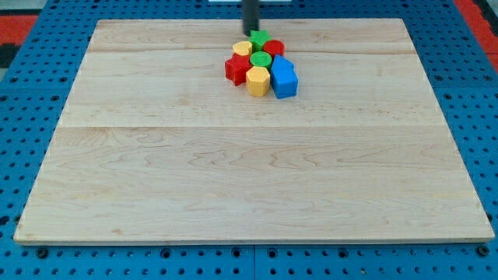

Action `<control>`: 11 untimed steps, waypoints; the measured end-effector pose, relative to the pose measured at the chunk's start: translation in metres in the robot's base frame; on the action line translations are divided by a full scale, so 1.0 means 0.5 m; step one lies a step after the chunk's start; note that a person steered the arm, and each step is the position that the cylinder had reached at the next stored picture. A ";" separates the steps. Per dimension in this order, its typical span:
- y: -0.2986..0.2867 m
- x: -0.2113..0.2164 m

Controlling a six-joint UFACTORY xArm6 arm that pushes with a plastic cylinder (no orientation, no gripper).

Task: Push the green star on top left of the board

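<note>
Progress looks slight: the green star-shaped block (260, 38) sits at the top-centre of the pale wooden board (156, 194), at the top of a tight cluster with a yellow hexagonal block (257, 80), a red star block (236, 68) and a blue block (284, 78). My tip (252, 31) touches the star's upper-left edge. No jaws exist to report. The whole leftward push remains, I judge.

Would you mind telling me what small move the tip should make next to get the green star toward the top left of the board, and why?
Probably shift my tip around to the view's right side of the green star, then push left. The tip now sits just above-left of the star, at the top of the tight cluster of blocks, so pushing from there would drive it away from the board's top left.
</note>
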State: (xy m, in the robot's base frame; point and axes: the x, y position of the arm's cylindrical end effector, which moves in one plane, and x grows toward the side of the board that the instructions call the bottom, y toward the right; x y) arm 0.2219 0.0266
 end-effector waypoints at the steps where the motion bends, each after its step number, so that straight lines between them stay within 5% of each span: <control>1: 0.033 0.002; 3: 0.159 0.096; 5: -0.169 0.041; 6: -0.084 0.065; 8: -0.071 -0.058; 10: -0.325 -0.055; 11: -0.223 -0.028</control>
State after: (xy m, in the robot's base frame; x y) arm 0.2080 -0.0851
